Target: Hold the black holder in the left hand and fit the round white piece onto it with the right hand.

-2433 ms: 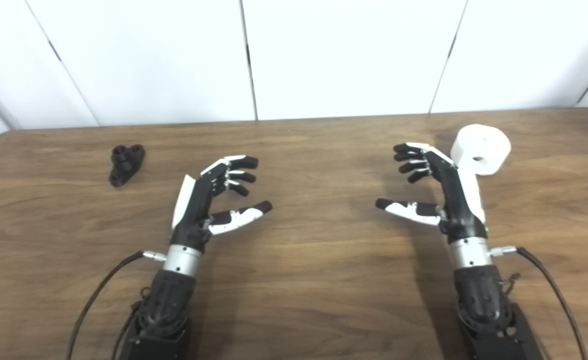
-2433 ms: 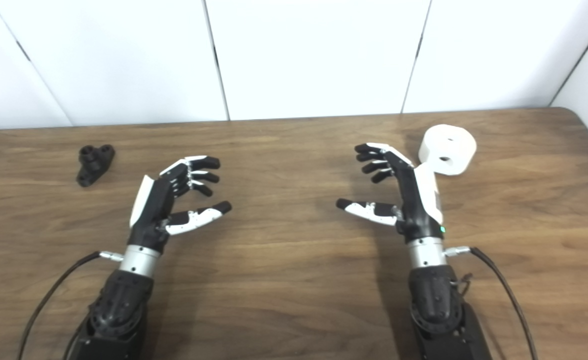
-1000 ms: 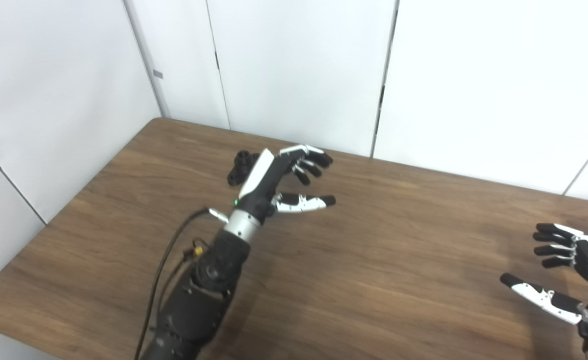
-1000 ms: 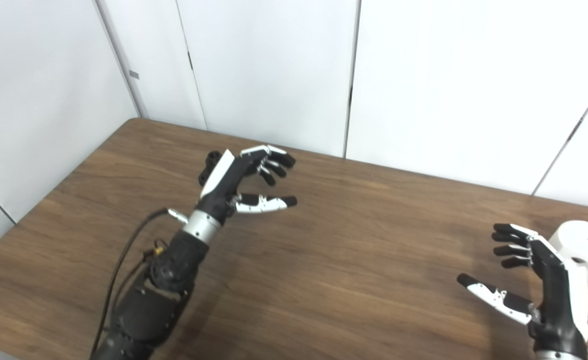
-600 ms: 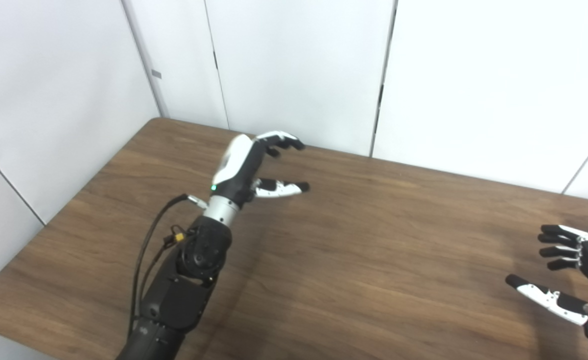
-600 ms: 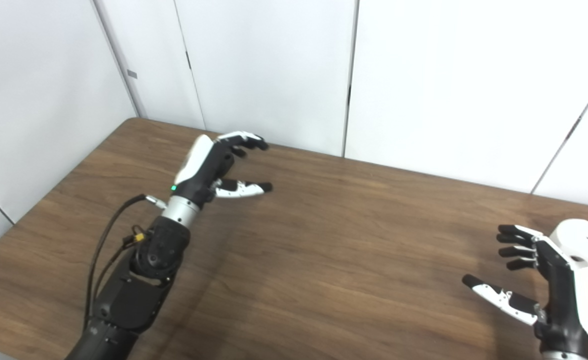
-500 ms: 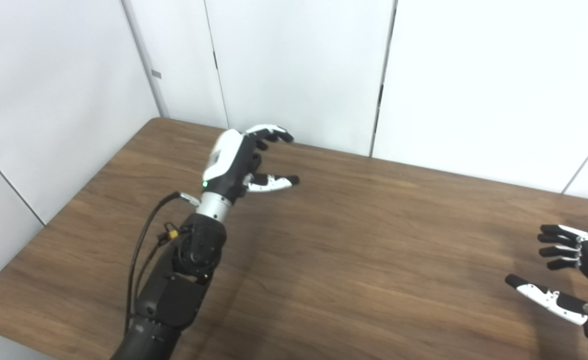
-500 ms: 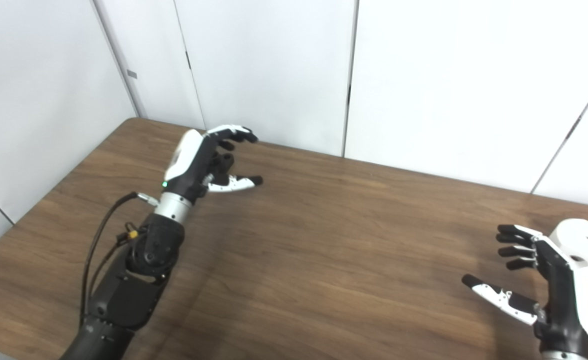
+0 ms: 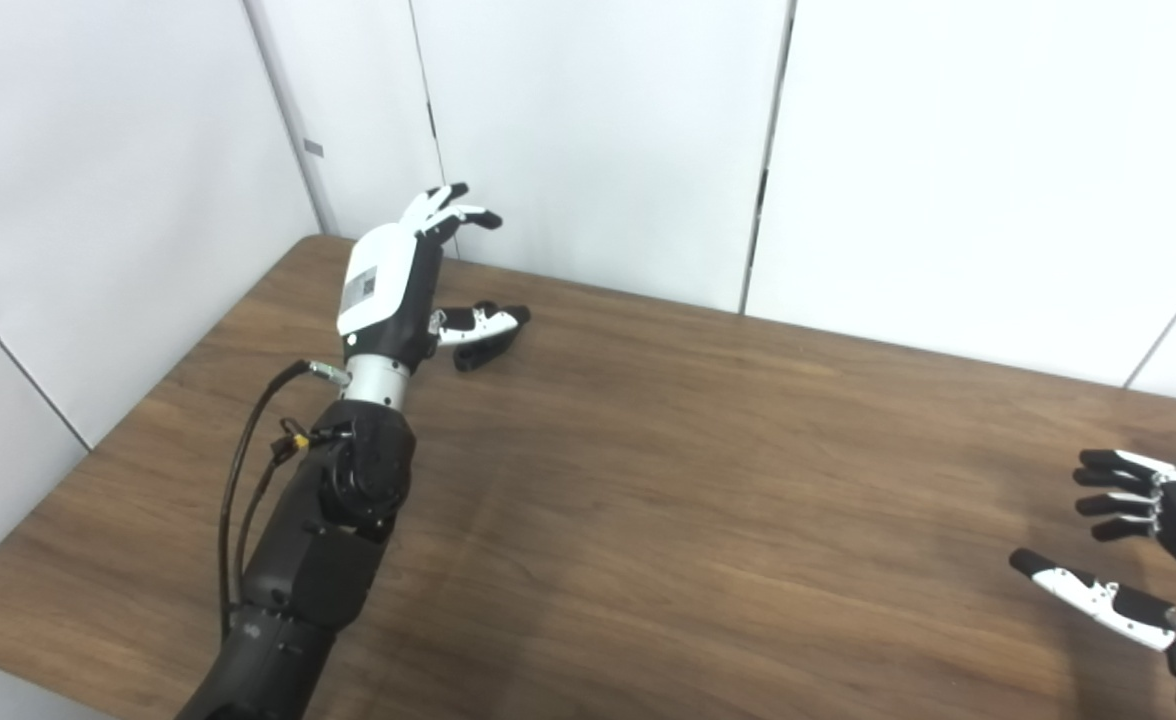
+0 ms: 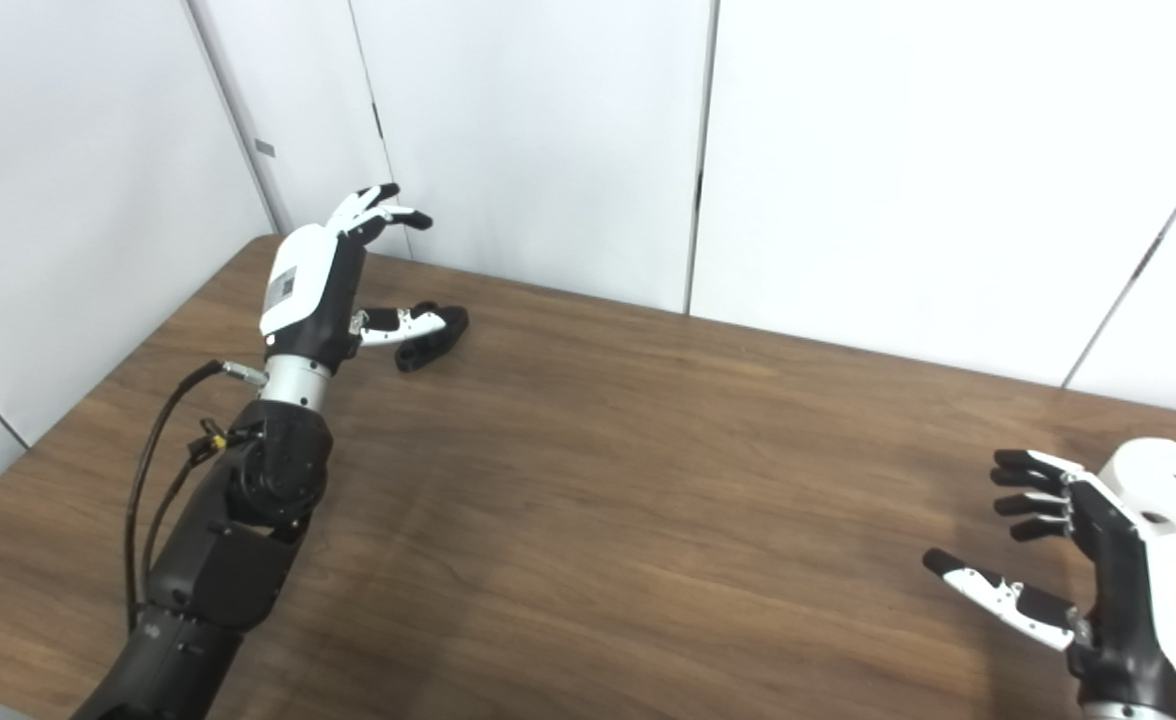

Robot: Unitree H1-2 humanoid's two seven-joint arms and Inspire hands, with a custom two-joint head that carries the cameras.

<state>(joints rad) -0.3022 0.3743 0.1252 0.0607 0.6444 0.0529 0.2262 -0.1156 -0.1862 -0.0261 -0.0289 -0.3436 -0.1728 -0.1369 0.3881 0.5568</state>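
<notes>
Brown wooden table (image 9: pixel 708 480): visible grain, smooth, low satin sheen. Small black holder (image 9: pixel 480 350): matt, plastic-looking. Round white piece (image 10: pixel 1163 492): matt white, smooth; material cannot be told. Left hand (image 9: pixel 398 290) and right hand (image 10: pixel 1098 580): smooth white and black plastic-looking shells, bright metal wrist collars. White wall panels (image 9: pixel 598 130): smooth, matt.
</notes>
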